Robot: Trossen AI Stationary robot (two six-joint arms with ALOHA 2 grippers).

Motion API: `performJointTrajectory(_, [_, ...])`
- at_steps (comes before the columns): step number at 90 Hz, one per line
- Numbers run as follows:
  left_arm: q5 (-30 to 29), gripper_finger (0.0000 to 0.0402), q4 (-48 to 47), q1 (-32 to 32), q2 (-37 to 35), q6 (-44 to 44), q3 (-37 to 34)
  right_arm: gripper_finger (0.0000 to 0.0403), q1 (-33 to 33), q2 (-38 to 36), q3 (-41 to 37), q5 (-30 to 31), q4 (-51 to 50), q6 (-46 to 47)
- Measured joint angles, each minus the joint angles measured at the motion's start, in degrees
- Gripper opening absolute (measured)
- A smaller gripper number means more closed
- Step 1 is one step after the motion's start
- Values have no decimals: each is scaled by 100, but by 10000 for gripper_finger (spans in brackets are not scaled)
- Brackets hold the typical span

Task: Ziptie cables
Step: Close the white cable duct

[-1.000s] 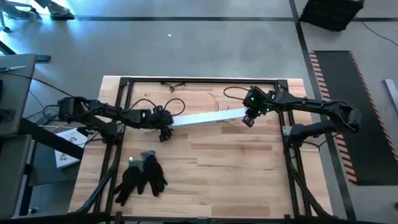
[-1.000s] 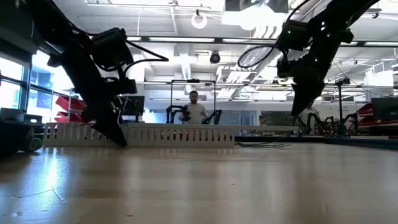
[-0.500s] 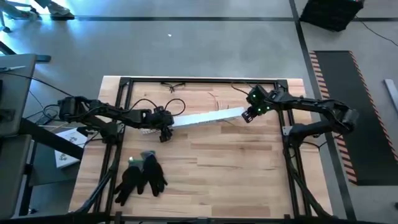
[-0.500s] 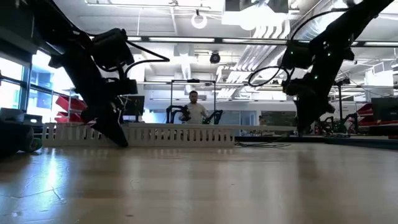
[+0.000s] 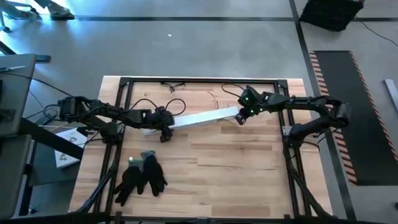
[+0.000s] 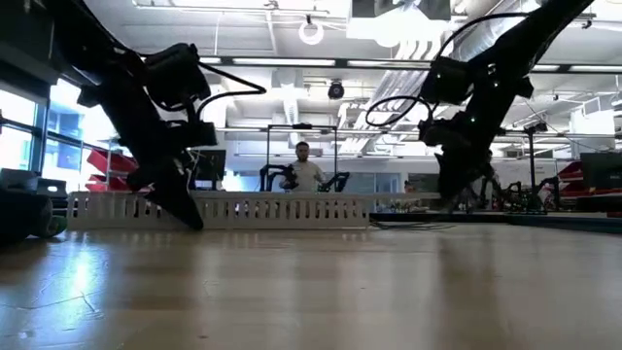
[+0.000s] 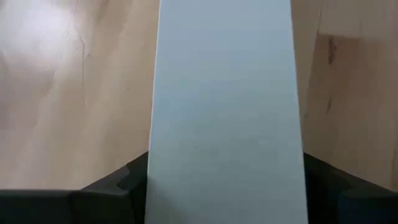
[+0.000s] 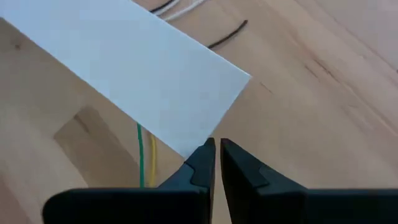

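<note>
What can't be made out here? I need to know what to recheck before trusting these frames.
- Cables: right wrist view shows only parts of the green, yellow, white and dark strands; the white channel covers the rest.
- Left gripper: left wrist view, channel hides its grip.
- Black gloves: high view, too small for detail.

Two dark arms, left arm and right arm, built of angular black links, trail thick black looping cords; a green light glows at the right wrist.

Right gripper nearly closed at white channel corner, cables beneath, wooden table
</note>
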Motion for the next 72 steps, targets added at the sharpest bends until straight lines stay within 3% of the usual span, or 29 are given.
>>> performJointTrajectory(11, [-78, 245, -273, 4, -2, -14, 200, 11, 5, -10, 0, 120, -459, -83])
performJointTrajectory(36, [-156, 297, -871, 4, -7, 78, 652, 11, 70, -17, 0, 144, -502, -187])
performJointTrajectory(60, [-8, 305, -3345, -72, -21, -455, 1549, 11, 68, -17, -5, 166, -524, -236])
performJointTrajectory(72, [-149, 305, -3598, -289, -39, -703, 1442, 11, 66, -17, -5, 170, -525, -280])
